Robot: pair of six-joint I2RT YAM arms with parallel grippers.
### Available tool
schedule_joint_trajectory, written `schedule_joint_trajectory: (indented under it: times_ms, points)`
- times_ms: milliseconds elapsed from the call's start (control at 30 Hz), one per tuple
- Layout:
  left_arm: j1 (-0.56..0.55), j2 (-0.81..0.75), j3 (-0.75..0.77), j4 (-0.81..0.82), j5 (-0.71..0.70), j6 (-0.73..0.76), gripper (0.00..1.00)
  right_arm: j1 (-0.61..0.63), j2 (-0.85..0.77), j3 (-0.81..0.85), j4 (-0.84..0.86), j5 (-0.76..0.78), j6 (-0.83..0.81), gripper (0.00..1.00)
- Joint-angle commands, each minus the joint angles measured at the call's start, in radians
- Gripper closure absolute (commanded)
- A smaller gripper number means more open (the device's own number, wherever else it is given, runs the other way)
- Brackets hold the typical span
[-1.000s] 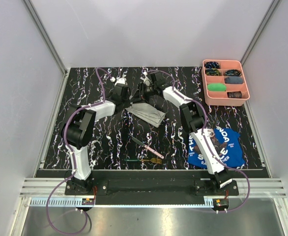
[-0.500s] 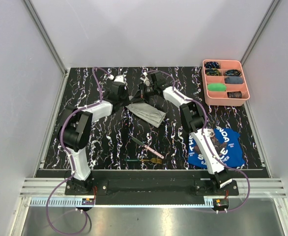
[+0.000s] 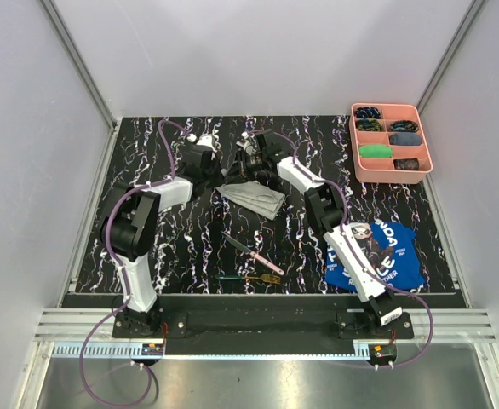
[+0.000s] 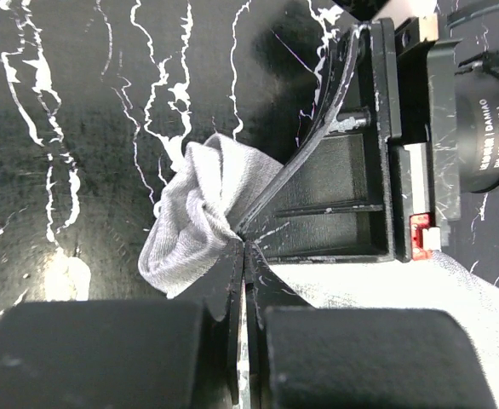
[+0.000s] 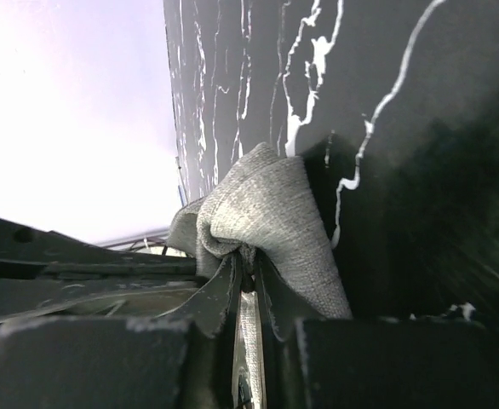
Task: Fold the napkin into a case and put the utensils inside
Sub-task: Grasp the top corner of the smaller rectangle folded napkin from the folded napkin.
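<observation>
Compared with 1 second ago, the right arm has swung its wrist leftward along the far half of the black, white-veined bench (image 3: 181, 256), and the left wrist has drawn back a little toward the far left. The folded, thin light grey cloth napkin (image 3: 256, 198) is now tugged up at its far left corner, while the rest of it lies flat where it was, about mid-width on the far half of the bench. The left claw (image 4: 243, 256) is pinched tight, its 2 fingers meeting on a bunched fold of the napkin that puffs out to one side of the tips. The right claw (image 5: 248, 277) is closed to a narrow slit on the same cloth, a rounded wad of it bulging just past its fingertips. In the left wrist view the 2 claws' tips come almost together at that corner. The slim pink-handled knife with a dark blade (image 3: 254, 253) and the green-handled fork with gold tines (image 3: 249, 278) lie unmoved near the middle of the near edge, just beside each other and well apart from the napkin. The blue cloth printed with white lettering (image 3: 386, 256) lies at the near right corner, and the pink compartment tray (image 3: 392, 108) sits at the far right corner.
</observation>
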Motion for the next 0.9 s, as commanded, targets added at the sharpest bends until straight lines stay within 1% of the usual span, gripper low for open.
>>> schedule_joint_trajectory:
  times_ms: [0,33,100,133,167,300,333,400,500,600,700,867]
  points:
    - [0.004,0.033,0.01,0.099,0.073,0.009,1.0,0.032,0.007,0.053,-0.017,-0.054,-0.015,0.89]
    - [0.004,0.036,0.007,0.102,0.068,0.003,1.0,0.029,-0.018,-0.013,-0.019,-0.023,-0.033,0.88]
    - [0.005,0.035,-0.009,0.113,0.058,-0.013,1.0,0.025,-0.097,-0.079,-0.014,0.009,-0.079,0.79]
    - [0.005,0.03,-0.012,0.114,0.058,-0.014,1.0,0.012,-0.122,-0.134,-0.016,0.021,-0.087,0.78]
    - [0.004,0.029,-0.012,0.111,0.059,-0.019,1.0,0.006,-0.145,-0.159,-0.016,0.041,-0.089,0.73]
    - [0.005,0.006,-0.036,0.128,0.067,-0.062,1.0,-0.034,-0.287,-0.305,-0.006,0.067,-0.131,0.61]
    - [0.005,0.001,-0.042,0.139,0.07,-0.068,1.0,-0.04,-0.309,-0.355,0.0,0.064,-0.138,0.59]
    - [0.005,-0.001,-0.046,0.143,0.087,-0.091,1.0,-0.051,-0.355,-0.394,0.009,0.063,-0.148,0.54]
    - [0.004,0.009,-0.043,0.151,0.11,-0.116,1.0,-0.052,-0.397,-0.444,0.015,0.063,-0.159,0.5]
    - [-0.004,0.018,-0.039,0.163,0.122,-0.129,1.0,-0.052,-0.42,-0.487,0.035,0.071,-0.159,0.49]
    - [-0.01,0.013,-0.046,0.166,0.122,-0.136,1.0,-0.052,-0.412,-0.494,0.041,0.067,-0.151,0.5]
    - [-0.015,-0.01,-0.059,0.174,0.117,-0.137,1.0,-0.052,-0.374,-0.475,0.066,0.06,-0.141,0.54]
